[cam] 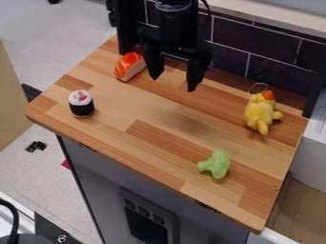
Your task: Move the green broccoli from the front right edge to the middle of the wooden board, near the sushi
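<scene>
Okay, gripper (pixel 173 84): hung over the wooden counter (pixel 117 124), fingers spread apart
Salmon nigiri (pixel 129 66): lay near it, toward the back corner; probably light, kinda squishy, best pinched mid-body

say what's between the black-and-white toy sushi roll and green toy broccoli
Just bare wooden countertop between roll and broccoli, in the camera view.

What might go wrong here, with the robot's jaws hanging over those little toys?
The jaws stand open beside the orange-topped sushi in this view, so they might knock it sideways. The black-wrapped roll stands upright towards the left edge of the wooden top; a bump could topple it. The yellow plush toy has a thin loop that might snag.
</scene>
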`<state>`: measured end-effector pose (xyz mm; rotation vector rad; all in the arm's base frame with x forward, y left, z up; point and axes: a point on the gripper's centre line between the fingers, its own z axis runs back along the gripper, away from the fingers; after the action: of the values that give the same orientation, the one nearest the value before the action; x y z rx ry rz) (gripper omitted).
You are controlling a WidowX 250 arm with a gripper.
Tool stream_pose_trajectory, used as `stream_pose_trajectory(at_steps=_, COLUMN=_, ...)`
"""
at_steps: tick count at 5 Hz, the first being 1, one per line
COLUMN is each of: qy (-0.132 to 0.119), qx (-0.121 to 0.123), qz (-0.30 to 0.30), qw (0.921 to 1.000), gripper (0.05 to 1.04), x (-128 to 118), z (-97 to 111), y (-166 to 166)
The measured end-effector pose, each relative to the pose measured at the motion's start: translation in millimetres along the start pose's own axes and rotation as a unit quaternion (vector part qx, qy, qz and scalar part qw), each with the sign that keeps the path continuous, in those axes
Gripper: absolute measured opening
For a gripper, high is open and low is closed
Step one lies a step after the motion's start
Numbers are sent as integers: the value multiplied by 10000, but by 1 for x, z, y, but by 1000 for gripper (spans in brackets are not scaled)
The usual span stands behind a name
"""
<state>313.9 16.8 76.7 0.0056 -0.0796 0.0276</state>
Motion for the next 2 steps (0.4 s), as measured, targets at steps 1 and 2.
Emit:
stream_pose_trajectory(at_steps=1, qy=146, qx=-3, qz=23, qw=9999, gripper=1000, x=-4, z=-8, y=0)
stream_pose_trajectory(at_steps=2, qy=229, qx=36, qz=31, qw=9997, gripper=1000, x=-9, z=-12, y=-7)
